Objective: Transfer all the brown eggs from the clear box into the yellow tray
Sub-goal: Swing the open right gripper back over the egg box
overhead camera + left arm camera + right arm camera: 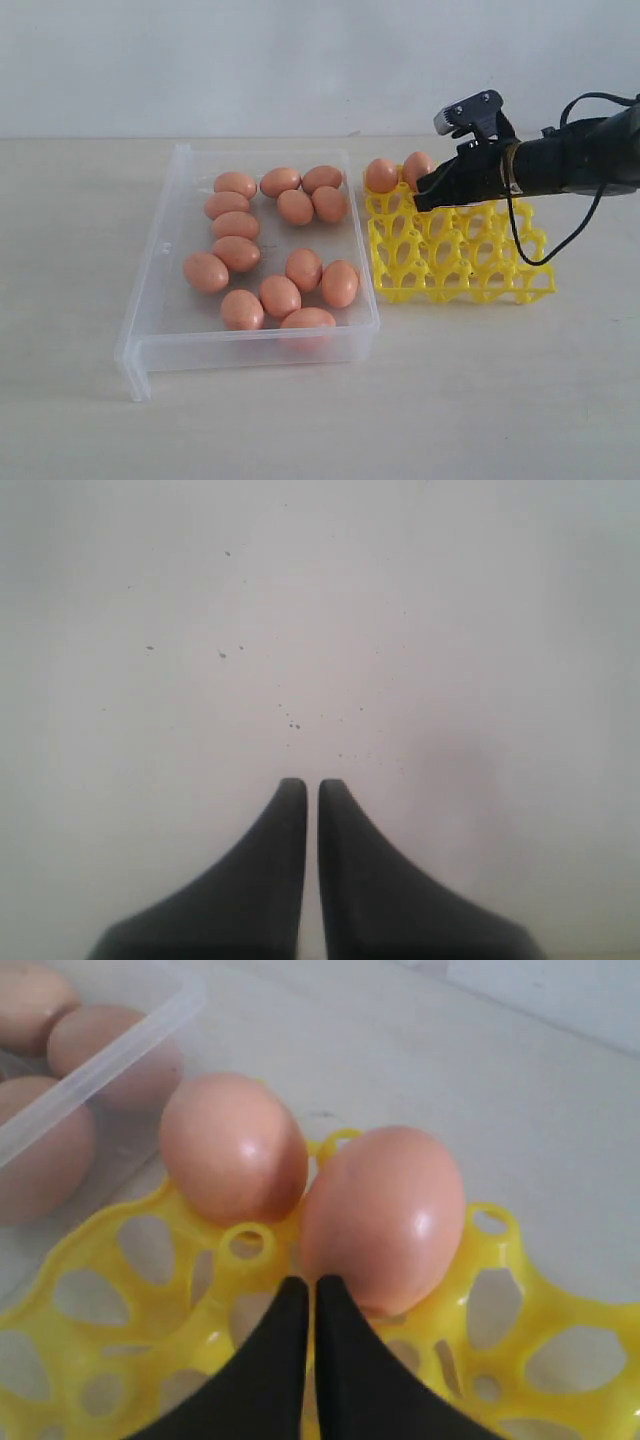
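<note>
Several brown eggs (279, 296) lie loose in the clear box (161, 262) on the left of the table. Two more eggs sit in the far-left cups of the yellow tray (460, 255), one (381, 175) beside the other (416, 166). In the right wrist view these are the smaller-looking egg (233, 1146) and the nearer egg (385, 1215) on the tray (120, 1250). My right gripper (424, 195) (310, 1285) hovers over the tray just in front of the nearer egg, shut and empty. My left gripper (305, 785) is shut, with only a pale surface under it.
The box wall (110, 1050) shows beside the tray, with more eggs (115, 1055) behind it. A black cable (525, 235) loops down from the right arm over the tray's right part. A pale wall stands behind the table.
</note>
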Controlling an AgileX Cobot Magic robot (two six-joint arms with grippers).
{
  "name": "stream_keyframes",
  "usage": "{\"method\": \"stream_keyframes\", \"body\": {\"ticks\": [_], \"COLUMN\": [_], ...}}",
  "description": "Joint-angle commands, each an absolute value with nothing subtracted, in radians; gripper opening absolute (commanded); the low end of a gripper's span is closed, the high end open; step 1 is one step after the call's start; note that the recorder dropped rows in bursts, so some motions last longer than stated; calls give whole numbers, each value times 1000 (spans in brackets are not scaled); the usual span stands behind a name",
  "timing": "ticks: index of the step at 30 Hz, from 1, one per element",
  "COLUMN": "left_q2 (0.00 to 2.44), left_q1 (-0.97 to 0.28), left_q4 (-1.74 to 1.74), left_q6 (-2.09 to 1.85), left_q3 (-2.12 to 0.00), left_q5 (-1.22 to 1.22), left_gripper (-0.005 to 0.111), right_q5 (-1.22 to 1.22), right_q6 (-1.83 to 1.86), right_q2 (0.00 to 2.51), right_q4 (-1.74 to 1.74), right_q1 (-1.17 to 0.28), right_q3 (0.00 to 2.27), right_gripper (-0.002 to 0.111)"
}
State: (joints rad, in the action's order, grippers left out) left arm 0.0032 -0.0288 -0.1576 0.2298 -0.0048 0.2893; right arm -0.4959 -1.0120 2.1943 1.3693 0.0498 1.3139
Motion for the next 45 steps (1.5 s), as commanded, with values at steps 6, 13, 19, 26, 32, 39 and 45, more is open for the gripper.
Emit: {"method": "stream_keyframes", "body": {"ticks": [6, 13, 19, 26, 32, 39, 45], "left_q2": [0, 0, 0, 0, 0, 0, 0], "left_q1": [-33, -33, -33, -33, -33, -33, -33], "left_q4": [-150, -150, -150, -150, -150, -150, -150], "left_q6": [234, 234, 234, 234, 234, 234, 234], "left_q3": [0, 0, 0, 0, 0, 0, 0], "left_q5": [287, 279, 281, 281, 281, 281, 281], "left_gripper": [4, 4, 4, 4, 4, 4, 4], "right_q5": [-467, -634, -816, -1221, -1221, -1221, -1221], "right_q6": [-1390, -1293, -692, -255, -225, -87, 208], "right_q2": [2094, 1878, 1714, 1655, 1647, 1559, 1337], "right_q4": [1703, 1575, 1013, 673, 689, 621, 286], "right_q1": [50, 50, 50, 47, 39, 39, 39], "right_q3": [1312, 1197, 864, 540, 500, 407, 213], "right_gripper": [0, 0, 0, 0, 0, 0, 0]}}
